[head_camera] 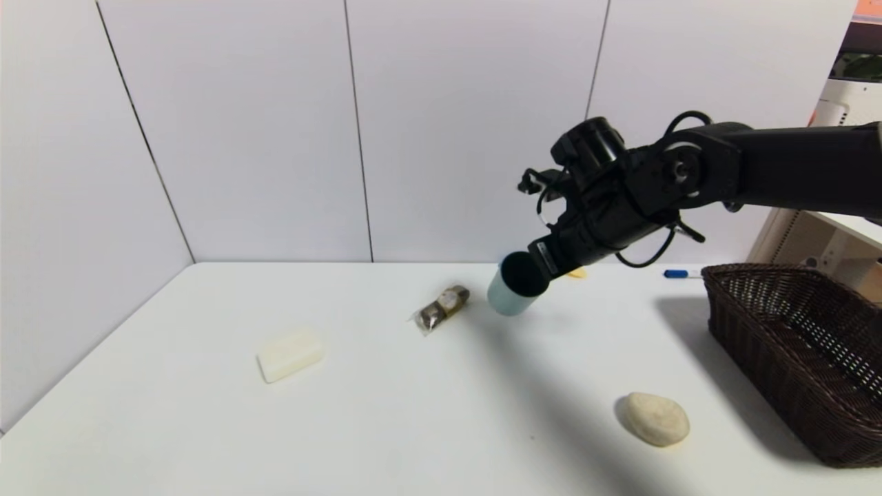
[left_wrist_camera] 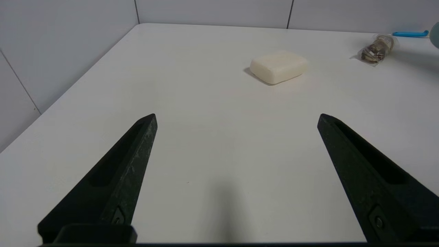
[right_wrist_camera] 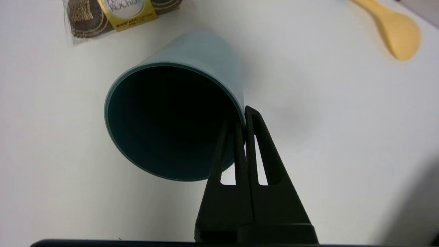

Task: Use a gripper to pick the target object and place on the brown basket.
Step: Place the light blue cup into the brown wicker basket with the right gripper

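Observation:
My right gripper (head_camera: 544, 270) is shut on the rim of the pale blue-grey cup (head_camera: 508, 291), one finger inside and one outside. It holds the cup tilted above the table's far middle, its dark mouth facing me. In the right wrist view the cup (right_wrist_camera: 202, 51) hangs from the closed gripper (right_wrist_camera: 241, 118). The brown basket (head_camera: 803, 344) stands at the right edge of the table, well to the right of the cup. My left gripper (left_wrist_camera: 236, 118) is open and empty over the left part of the table; it does not show in the head view.
A white soap-like bar (head_camera: 290, 354) lies at the left, a wrapped chocolate pack (head_camera: 441, 308) just left of the cup, a beige stone-like lump (head_camera: 657, 418) at the front right. A wooden spoon (right_wrist_camera: 394, 29) and a blue pen (head_camera: 679, 274) lie at the back.

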